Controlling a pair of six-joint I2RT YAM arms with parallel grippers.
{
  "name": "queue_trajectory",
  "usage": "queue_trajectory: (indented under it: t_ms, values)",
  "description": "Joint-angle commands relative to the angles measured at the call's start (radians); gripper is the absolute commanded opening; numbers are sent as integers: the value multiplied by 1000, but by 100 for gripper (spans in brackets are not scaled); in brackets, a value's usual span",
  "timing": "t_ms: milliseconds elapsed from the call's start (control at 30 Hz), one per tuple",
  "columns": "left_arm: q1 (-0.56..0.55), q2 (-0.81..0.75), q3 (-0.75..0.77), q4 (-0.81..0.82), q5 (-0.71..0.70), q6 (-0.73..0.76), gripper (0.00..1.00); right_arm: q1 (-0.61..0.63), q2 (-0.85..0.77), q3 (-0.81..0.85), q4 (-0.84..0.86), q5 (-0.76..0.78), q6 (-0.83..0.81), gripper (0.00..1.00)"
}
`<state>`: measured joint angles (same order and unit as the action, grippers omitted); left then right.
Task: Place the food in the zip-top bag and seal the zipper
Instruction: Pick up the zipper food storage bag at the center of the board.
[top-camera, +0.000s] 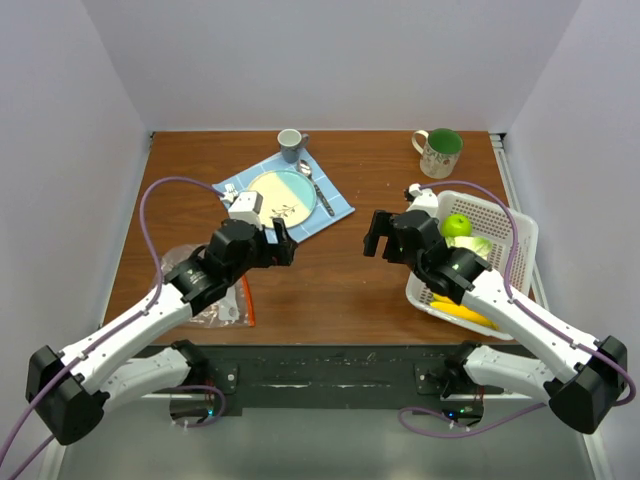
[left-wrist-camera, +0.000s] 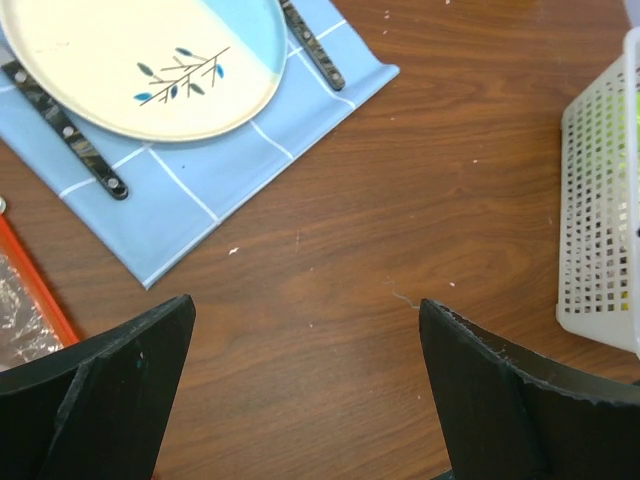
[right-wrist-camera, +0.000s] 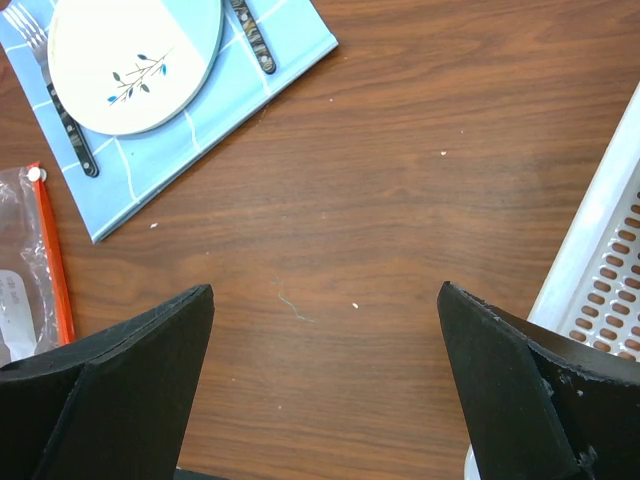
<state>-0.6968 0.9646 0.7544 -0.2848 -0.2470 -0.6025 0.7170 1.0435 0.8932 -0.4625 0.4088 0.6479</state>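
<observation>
Food, light toy pieces, sits in the basket at right; limp, slippery zip-top bag lies near-left, probably best pinched beside its zipper; left gripper and right gripper spread wide, empty.

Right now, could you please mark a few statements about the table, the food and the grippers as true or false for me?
1. The green apple lies in the white lattice basket. True.
2. The banana is already inside the zip-top bag. False: the banana lies in the basket, at its near end.
3. The left gripper and the right gripper are both open and empty. True.
4. The plate sits on bare wood. False: the plate rests on a blue placemat.
5. The green-lined mug stands inside the basket. False: the mug stands on the table, beyond the basket.
</observation>
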Motion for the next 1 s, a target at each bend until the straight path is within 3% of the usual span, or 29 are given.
queue_trajectory:
  t_ms: [0,267,500,700,967]
  values:
    - [-1,6,-6,-39,-52,-72,100,1,-13,29,12,6,6,99]
    - [37,-3,-35,-74,-150,-190,100,-1,-13,15,33,-64,-37,99]
    - [126,59,-33,-198,-308,-358,92,-1,-39,-37,82,-123,-37,99]
    - [143,154,-15,-307,-435,-488,88,-1,-5,-71,128,-209,-19,98]
    - [141,281,-43,-332,-612,-551,85,-1,13,-122,189,-280,4,98]
